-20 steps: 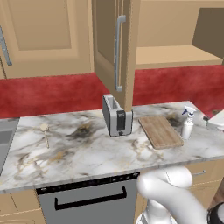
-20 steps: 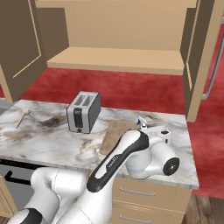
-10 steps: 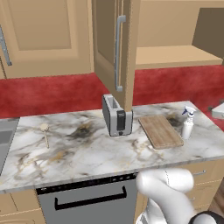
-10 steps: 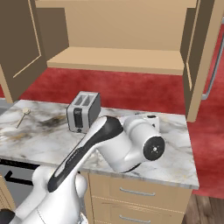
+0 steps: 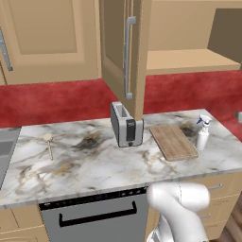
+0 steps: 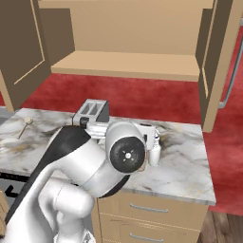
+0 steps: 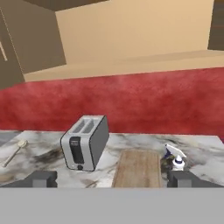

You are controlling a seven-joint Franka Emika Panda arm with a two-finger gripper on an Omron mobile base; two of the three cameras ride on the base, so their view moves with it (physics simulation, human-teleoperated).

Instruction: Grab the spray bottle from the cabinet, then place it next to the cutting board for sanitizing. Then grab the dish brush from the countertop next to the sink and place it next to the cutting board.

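Your arm has swung left over the last second: it was stretched out over the cutting board [image 5: 173, 142], and now its big white joint hangs in front of the toaster. The spray bottle [image 5: 203, 133] has not moved; it stands upright on the worktop [image 5: 90, 163] just beside the board's right edge, so I judge the first half of the task done.

The claw [image 7: 112, 179] looks along the worktop with its 2 dark fingertips [image 7: 42, 179] spread wide and nothing between them.

Next comes the dish brush [image 5: 48, 143], lying flat well to the left, between the toaster [image 5: 126, 124] and the sink [image 5: 4, 152]. It is thin and pale beige, with a small round head and a slim straight handle, and it sits low against the veined marble. Expect a fiddly pinch.

The board is flat brown wood with visible grain; the bottle is translucent white with a blue-grey trigger. The cabinet [image 5: 119, 56] door hangs open over a bare wooden shelf.
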